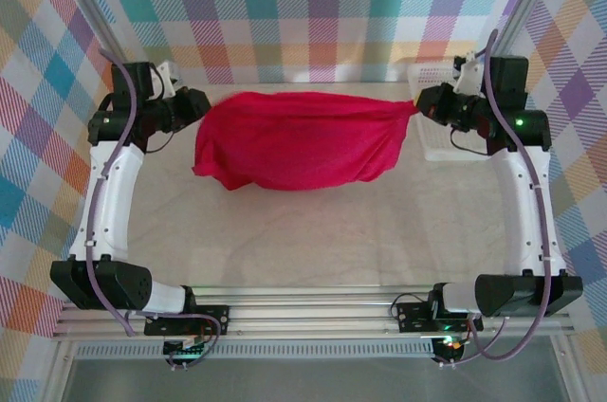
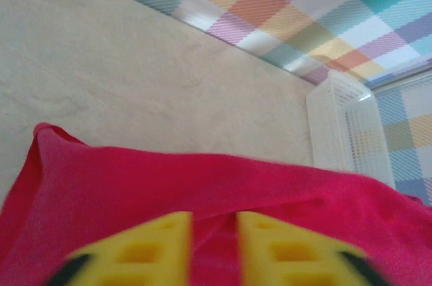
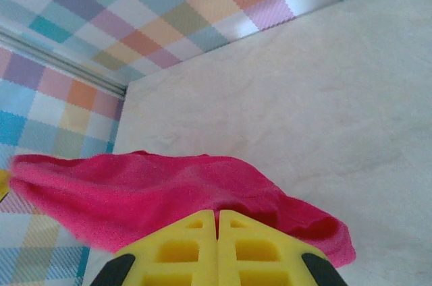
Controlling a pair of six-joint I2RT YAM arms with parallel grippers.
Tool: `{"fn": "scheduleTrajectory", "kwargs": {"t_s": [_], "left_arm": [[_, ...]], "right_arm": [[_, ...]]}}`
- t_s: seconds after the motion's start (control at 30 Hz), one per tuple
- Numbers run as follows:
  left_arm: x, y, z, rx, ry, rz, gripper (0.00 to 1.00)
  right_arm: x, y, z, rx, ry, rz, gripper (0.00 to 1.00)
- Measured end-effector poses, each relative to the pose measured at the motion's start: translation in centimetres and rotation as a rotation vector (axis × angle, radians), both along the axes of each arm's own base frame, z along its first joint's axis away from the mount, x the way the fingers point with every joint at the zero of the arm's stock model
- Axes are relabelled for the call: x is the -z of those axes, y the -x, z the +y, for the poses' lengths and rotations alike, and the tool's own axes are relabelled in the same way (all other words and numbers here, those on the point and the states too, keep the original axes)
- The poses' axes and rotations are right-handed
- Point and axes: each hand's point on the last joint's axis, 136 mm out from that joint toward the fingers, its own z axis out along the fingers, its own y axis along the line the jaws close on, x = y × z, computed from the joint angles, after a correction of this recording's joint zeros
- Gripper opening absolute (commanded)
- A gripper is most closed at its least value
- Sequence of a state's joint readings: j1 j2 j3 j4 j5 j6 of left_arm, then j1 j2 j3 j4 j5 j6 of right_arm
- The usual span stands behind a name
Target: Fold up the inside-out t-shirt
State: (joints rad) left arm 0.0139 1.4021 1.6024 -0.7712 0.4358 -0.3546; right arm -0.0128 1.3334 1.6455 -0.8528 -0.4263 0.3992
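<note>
The inside-out t-shirt [image 1: 294, 141] is a bright red bundle strung across the far half of the table between my two grippers, sagging in the middle. My right gripper [image 1: 422, 103] is shut on its right corner, which is drawn into a tight point. In the right wrist view the yellow fingers [image 3: 217, 213] are pressed together with the t-shirt [image 3: 148, 191] spreading out beyond them. My left gripper [image 1: 197, 101] sits at the cloth's left end. In the left wrist view its jaws [image 2: 214, 218] stand apart, with the red t-shirt [image 2: 202, 185] showing in the gap.
A white mesh basket [image 1: 433, 143] stands at the back right, just behind my right gripper, and its corner [image 2: 337, 124] shows in the left wrist view. The pale tabletop [image 1: 313, 241] lies bare in front of the shirt. Plaid walls close in the back and sides.
</note>
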Motion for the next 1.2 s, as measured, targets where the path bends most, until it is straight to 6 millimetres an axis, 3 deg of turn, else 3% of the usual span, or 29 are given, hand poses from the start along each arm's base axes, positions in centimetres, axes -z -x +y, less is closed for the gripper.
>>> {"fn": "scheduleTrajectory", "kwargs": {"t_s": [0.1,0.3,0.47,0.67,0.77,0.9,0.93,0.97,1.03,1.07,1.13,1.2], "left_arm": [[4.0,0.2,-0.5,0.01,-0.002,0.091,0.71],[14.6,2.2,-0.1,-0.02,-0.027,0.355,0.54],[19.7,4.3,-0.4,-0.035,-0.03,0.466,0.56],[25.4,8.4,-4.2,0.047,-0.069,0.578,0.61],[27.6,8.8,-5.2,0.069,-0.081,0.62,0.62],[29.7,7.5,-5.4,0.046,-0.076,0.635,0.58],[30.1,7.3,-5.4,0.04,-0.073,0.638,0.53],[30.6,7.0,-5.5,0.036,-0.069,0.643,0.41],[31.6,6.7,-5.6,0.027,-0.066,0.659,0.1],[32.1,6.9,-5.3,0.017,-0.082,0.679,0.0],[31.8,6.5,-4.7,0.0,-0.086,0.682,0.0],[30.1,5.1,-4.3,-0.015,-0.096,0.661,0.0]], "right_arm": [[3.3,-0.2,-1.2,0.048,0.016,0.073,0.0],[8.5,0.1,-2.1,0.091,0.051,0.192,0.0],[9.0,-0.2,-2.3,0.101,0.056,0.19,0.0],[8.9,-0.8,-2.3,0.102,0.056,0.174,0.0],[9.0,-1.0,-2.2,0.096,0.051,0.172,0.0],[9.2,-1.2,-2.1,0.09,0.046,0.173,0.0],[9.1,-1.2,-2.1,0.09,0.045,0.172,0.0],[9.1,-1.2,-2.0,0.088,0.044,0.17,0.0],[9.1,-1.2,-2.0,0.087,0.043,0.17,0.0],[9.1,-1.2,-2.0,0.085,0.041,0.17,0.0],[9.1,-1.2,-2.0,0.084,0.04,0.172,0.0],[9.2,-1.5,-2.1,0.085,0.039,0.182,0.0]]}}
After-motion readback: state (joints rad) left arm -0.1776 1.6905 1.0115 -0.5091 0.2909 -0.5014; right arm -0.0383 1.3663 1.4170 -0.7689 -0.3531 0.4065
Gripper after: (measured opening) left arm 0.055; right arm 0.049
